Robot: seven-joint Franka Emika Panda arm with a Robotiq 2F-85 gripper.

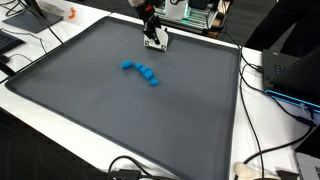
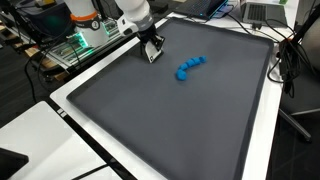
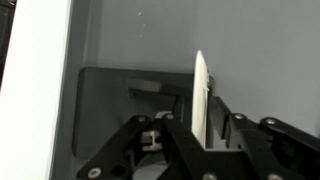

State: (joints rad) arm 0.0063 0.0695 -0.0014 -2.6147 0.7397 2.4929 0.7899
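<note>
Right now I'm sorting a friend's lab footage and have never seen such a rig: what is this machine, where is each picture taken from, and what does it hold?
This is one robot arm ending in a two-fingered gripper. Two pictures come from cameras standing outside the robot, viewing the same table from different places; the third comes from a camera on the wrist. On the table lies a dark grey mat, and near its middle, in both exterior views, a short row of blue blocks. The gripper is near the mat's edge, apart from the blocks. In the wrist view a thin white flat piece stands between its jaws, which are partly open; what it is I cannot tell.
</note>
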